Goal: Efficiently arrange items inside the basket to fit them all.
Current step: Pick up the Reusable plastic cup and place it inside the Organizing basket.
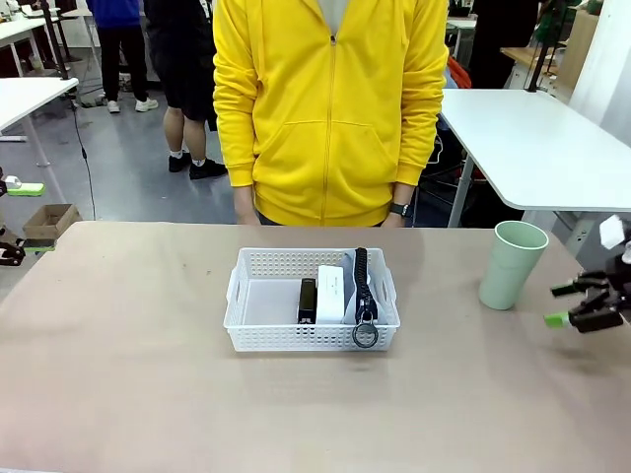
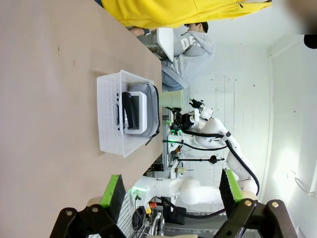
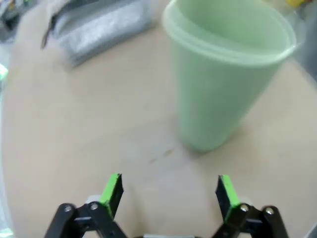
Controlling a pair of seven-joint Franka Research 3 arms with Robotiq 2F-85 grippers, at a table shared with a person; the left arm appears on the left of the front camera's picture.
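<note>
While the pale green plastic cup [image 1: 512, 264] stands upright well right of the shallow white lattice basket [image 1: 286, 338], the right gripper [image 3: 168, 191] sits beyond it, farther from the basket, jaws wide and empty; left gripper [image 2: 171, 191] likewise spread, empty. Risk: a high or off-centre pinch could topple the tapered cup, rolling it away.

A matte tan tabletop [image 1: 118, 374] spans the foreground. At its far edge stands a person in a bright yellow zip-up hoodie [image 1: 330, 108] with a black wristwatch [image 1: 398, 210]. Behind are a white rectangular table [image 1: 532, 148] at the right, another white table [image 1: 25, 97] at the left, and a small brown cardboard box [image 1: 51, 221] on the grey floor.
</note>
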